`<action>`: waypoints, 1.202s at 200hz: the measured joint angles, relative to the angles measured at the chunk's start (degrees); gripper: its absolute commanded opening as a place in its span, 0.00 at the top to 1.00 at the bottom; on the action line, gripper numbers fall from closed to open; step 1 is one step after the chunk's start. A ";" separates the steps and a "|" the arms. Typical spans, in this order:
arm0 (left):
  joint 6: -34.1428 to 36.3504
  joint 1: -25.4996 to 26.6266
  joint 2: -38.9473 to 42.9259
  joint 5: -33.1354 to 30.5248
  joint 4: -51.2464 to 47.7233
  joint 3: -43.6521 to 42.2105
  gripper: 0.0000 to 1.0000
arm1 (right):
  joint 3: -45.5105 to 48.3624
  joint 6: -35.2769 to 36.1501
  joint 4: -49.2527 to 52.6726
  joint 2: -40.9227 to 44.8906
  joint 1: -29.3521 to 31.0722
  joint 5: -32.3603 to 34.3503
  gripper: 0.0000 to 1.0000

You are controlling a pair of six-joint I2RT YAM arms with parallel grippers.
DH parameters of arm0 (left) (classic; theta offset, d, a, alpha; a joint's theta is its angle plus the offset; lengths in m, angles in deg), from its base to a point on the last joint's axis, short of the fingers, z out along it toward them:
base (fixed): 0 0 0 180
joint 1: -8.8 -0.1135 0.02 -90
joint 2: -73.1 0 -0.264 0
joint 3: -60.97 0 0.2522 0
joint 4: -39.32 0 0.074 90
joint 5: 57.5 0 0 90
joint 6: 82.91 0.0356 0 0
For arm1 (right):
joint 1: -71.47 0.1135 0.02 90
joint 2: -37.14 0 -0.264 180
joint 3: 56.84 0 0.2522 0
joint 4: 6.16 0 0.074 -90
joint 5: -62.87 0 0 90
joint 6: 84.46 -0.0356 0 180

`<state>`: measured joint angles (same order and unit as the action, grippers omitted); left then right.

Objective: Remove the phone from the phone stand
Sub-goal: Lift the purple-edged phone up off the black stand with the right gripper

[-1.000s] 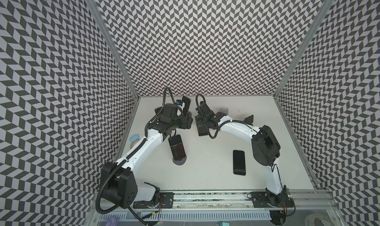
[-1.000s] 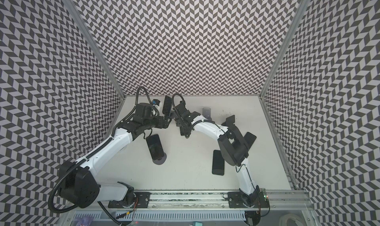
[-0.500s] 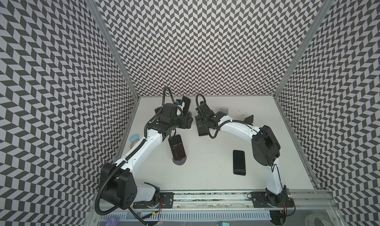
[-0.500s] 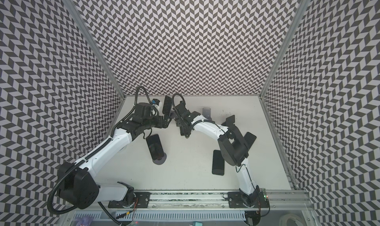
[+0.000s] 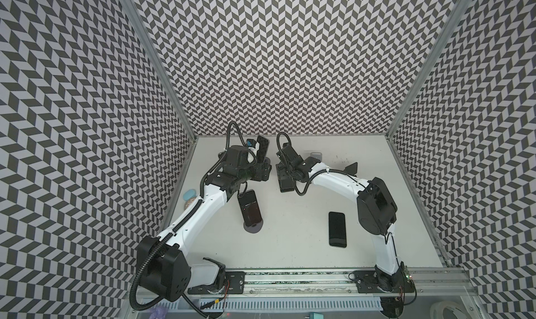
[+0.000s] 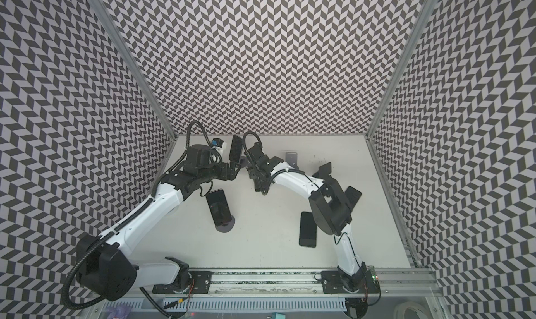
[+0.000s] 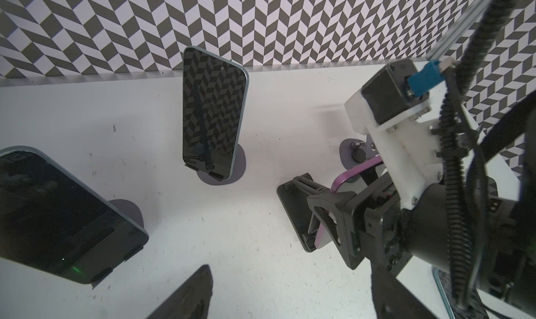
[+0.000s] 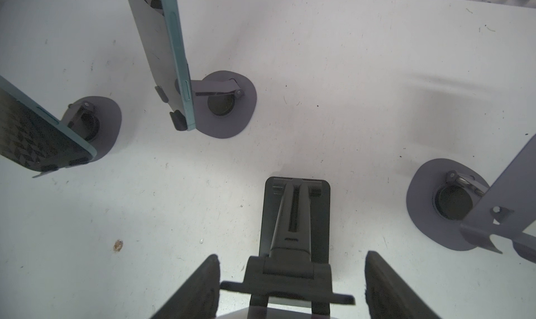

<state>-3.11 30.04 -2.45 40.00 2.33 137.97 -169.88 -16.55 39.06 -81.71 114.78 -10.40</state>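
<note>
Inside the booth, chevron walls (image 5: 275, 56) in black and white close three sides, and a metal rail (image 5: 304, 275) runs along the front. The white table (image 5: 290, 245) is scuffed and dotted with dark specks.

The purple-edged phone (image 7: 345, 177) leans on the black stand (image 8: 295, 216), mid-table toward the back. The right gripper (image 8: 291, 256) straddles both with its jaws part-way apart. Cannot tell whether the pads press the phone. The left gripper (image 5: 266, 172) is just beside it, spread wide and holding nothing.

The rear phone (image 5: 262, 149) and the front phone (image 5: 249, 208) each lean on a round grey stand. The flat phone (image 5: 337, 229) lies on the table, right of centre.
</note>
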 measured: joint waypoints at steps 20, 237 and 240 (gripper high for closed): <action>-0.13 0.00 0.04 0.22 0.00 0.00 0.14 | 0.00 0.00 0.11 0.26 0.00 0.00 0.37; -1.77 0.00 3.76 1.20 0.02 -1.29 0.15 | -1.29 -0.50 4.31 4.94 0.00 -1.11 0.38; -1.86 0.00 3.76 1.20 0.02 -1.33 0.15 | -1.29 -0.55 4.35 4.94 0.02 -1.11 0.38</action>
<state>-4.96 30.04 1.31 41.21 2.35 136.64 -171.17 -17.10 43.41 -76.77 114.80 -11.51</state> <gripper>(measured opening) 0.849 0.725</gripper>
